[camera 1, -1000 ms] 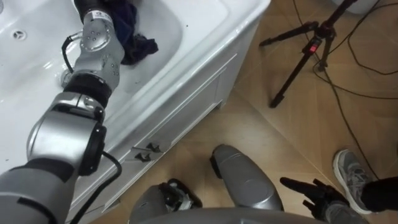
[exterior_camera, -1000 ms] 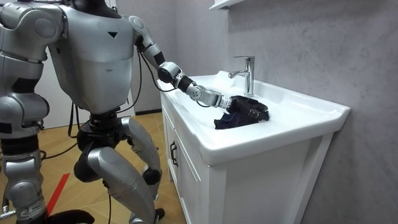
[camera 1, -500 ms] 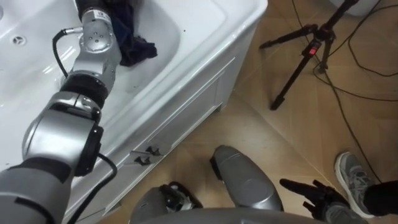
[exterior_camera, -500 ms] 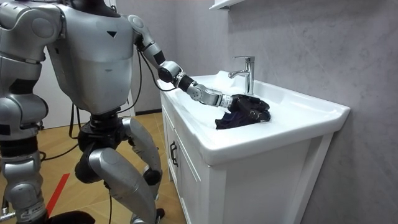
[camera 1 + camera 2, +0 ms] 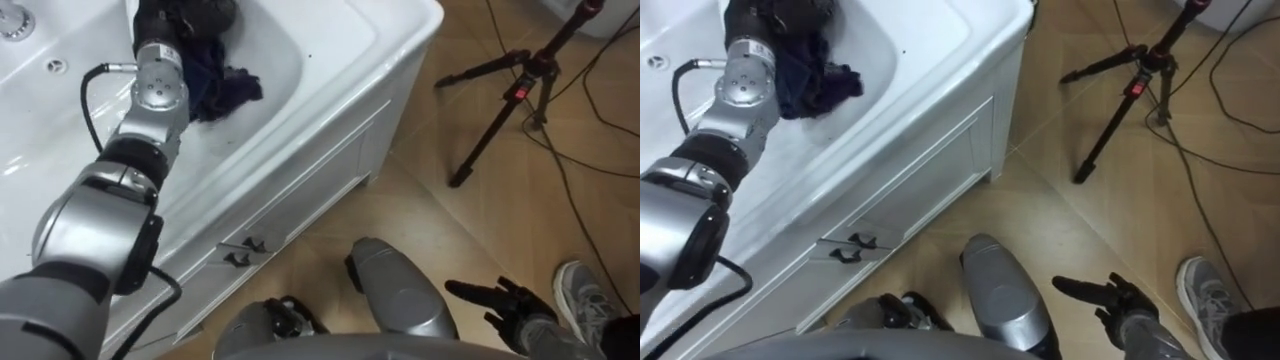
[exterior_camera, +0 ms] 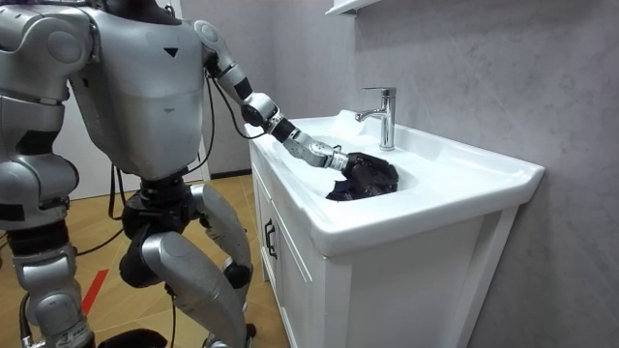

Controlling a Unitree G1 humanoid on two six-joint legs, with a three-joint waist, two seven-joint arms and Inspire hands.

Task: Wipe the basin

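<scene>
In the white basin (image 5: 320, 50), the left hand (image 5: 185, 15) clutches a dark cloth (image 5: 222, 85); right hand (image 5: 505, 303) hangs loose-fingered.

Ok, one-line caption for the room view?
Robot at a white vanity, left hand on a dark cloth in the basin.

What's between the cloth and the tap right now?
The left hand, then bare basin, as the room view shows: the cloth lies in it, and the tap stands on its rim behind, apart.
</scene>
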